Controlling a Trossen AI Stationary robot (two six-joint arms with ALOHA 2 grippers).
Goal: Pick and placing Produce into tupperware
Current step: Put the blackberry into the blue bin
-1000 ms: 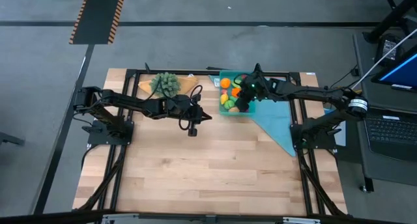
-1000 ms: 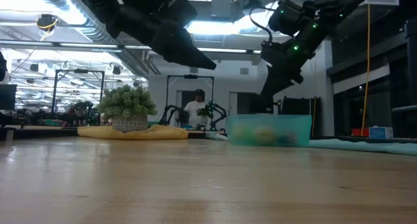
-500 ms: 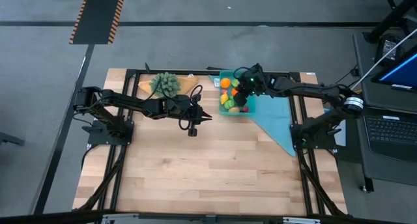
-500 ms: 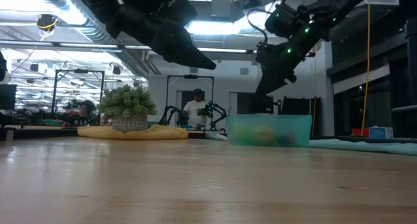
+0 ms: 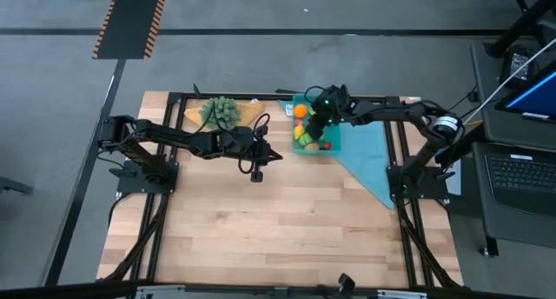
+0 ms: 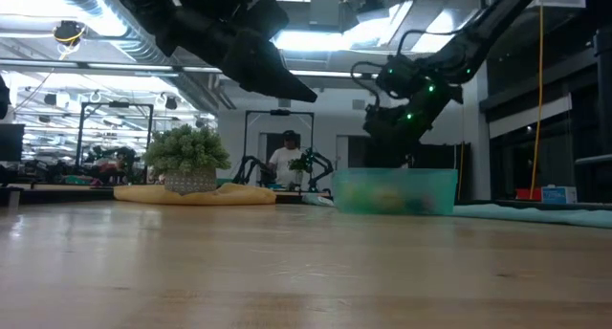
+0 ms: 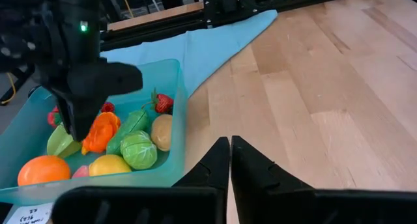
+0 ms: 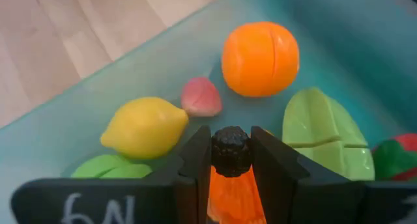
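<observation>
The teal tupperware (image 5: 334,141) (image 6: 397,190) (image 7: 171,77) stands at the table's far edge on a light-blue cloth. In it lie several produce pieces: an orange (image 8: 260,58), a lemon (image 8: 144,126), a pink piece (image 8: 201,97), green leaves (image 8: 322,136), a cabbage (image 7: 139,149) and a strawberry (image 7: 163,103). My right gripper (image 8: 231,151) (image 5: 314,129) (image 7: 77,129) reaches down into the box, shut on a dark berry, just over an orange piece (image 7: 101,131). My left gripper (image 7: 230,152) (image 5: 276,156) hovers shut above the bare wood, left of the box. My right gripper pinches the dark bumpy berry (image 8: 231,146) between its two fingertips, one finger on each side. The fingers come from above, slanting down into the box. The berry sits right over the orange piece (image 8: 234,195); whether it touches that piece I cannot tell.
A bushy green plant on a tan cloth (image 5: 221,110) (image 6: 189,157) stands at the far edge, left of the box. The light-blue cloth (image 5: 369,156) runs toward the table's right. Bare wood (image 5: 278,221) fills the near half. A person (image 6: 287,157) sits in the room behind.
My right gripper has moved a little toward the table's left over the box and has come down into it, its wrist tipping as it went. The left arm and the produce in the box have kept still.
</observation>
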